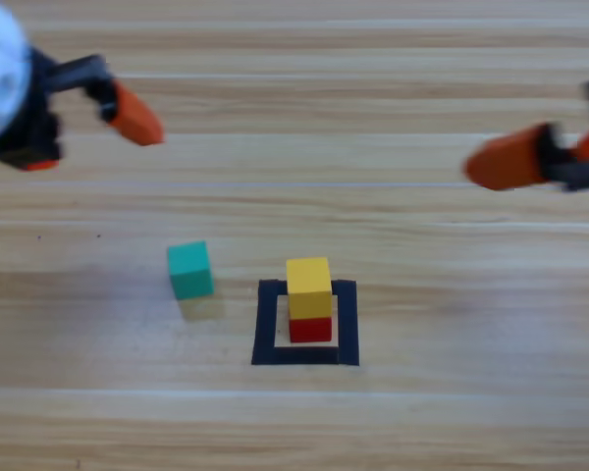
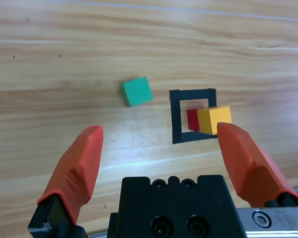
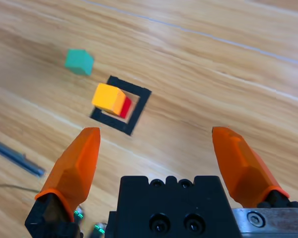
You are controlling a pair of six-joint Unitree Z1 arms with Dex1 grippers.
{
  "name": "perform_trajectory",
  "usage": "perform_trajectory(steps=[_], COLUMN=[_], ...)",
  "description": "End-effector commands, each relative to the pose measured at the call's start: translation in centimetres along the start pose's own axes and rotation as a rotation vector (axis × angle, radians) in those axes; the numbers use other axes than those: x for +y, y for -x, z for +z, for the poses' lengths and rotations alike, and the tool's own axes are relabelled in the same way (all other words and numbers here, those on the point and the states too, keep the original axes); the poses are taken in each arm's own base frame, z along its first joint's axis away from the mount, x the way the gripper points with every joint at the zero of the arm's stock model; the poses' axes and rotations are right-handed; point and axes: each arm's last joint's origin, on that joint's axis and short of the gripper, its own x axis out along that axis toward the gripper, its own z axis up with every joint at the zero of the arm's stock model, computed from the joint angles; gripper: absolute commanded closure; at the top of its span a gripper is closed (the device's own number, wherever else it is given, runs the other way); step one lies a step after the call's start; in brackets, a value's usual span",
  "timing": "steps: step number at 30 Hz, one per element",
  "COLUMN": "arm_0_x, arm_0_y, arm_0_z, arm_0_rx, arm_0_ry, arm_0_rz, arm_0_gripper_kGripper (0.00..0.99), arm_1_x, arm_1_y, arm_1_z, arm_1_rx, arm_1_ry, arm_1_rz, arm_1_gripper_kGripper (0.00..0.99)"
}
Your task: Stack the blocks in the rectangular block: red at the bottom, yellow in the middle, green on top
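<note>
While yellow (image 1: 308,275) sits on red (image 1: 311,329) inside rectangular block (image 1: 267,324), green (image 1: 190,270) just left on counter (image 1: 422,412); left hand (image 2: 159,148), right hand (image 3: 156,151) released, well apart.

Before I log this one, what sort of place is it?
Probably a robot lab bench: a bare wooden table, a taped black square marking a target, toy cubes like the green one, and the left gripper and right gripper waiting open.

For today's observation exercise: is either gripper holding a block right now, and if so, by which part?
Nothing is held. The left gripper and right gripper are open and empty above the table; the green cube lies free beside the yellow cube.
</note>
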Motion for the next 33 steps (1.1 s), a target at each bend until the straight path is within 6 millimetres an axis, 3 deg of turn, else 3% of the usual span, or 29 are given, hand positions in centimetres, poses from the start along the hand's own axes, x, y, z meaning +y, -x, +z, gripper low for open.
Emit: perform_trajectory(steps=[1,3,7,14,19,24,29,33], arm_0_x=[-2.4,-2.1,-1.1,-0.7,-1.1,-1.6,-2.0,-2.2], arm_0_y=[-12.1,-14.2,-16.2,-18.3,-19.2,-19.3,-19.8,-20.4], arm_0_z=[3.7,4.1,4.5,4.6,4.2,3.7,3.1,2.8], arm_0_rx=[0.22,0.255,0.286,0.319,0.356,0.384,0.397,0.41], arm_0_ry=[0.075,0.098,0.152,0.173,0.175,0.174,0.16,0.149], arm_0_rz=[0.257,0.291,0.331,0.372,0.358,0.336,0.336,0.339], arm_0_gripper_kGripper=[0.016,0.016,0.016,0.013,0.01,0.011,0.011,0.013], arm_1_x=[-1.8,-1.2,-0.1,0.4,0.3,-0.6,-1.1,-1.0], arm_1_y=[1.3,-1.3,-6.0,-9.7,-9.3,-6.6,-3.6,-3.7], arm_1_z=[-1.2,-1.7,-2.8,-4.1,-4.3,-3.0,-2.7,-2.9], arm_1_rx=[-0.008,0.07,0.204,0.291,0.25,0.148,0.096,0.116], arm_1_ry=[0.041,0.067,0.126,0.161,0.182,0.262,0.264,0.29], arm_1_rz=[0.035,0.013,-0.031,-0.052,-0.009,-0.089,-0.009,0.025], arm_1_gripper_kGripper=[0.0,0.0,0.0,0.0,0.0,0.0,0.001,0.001])
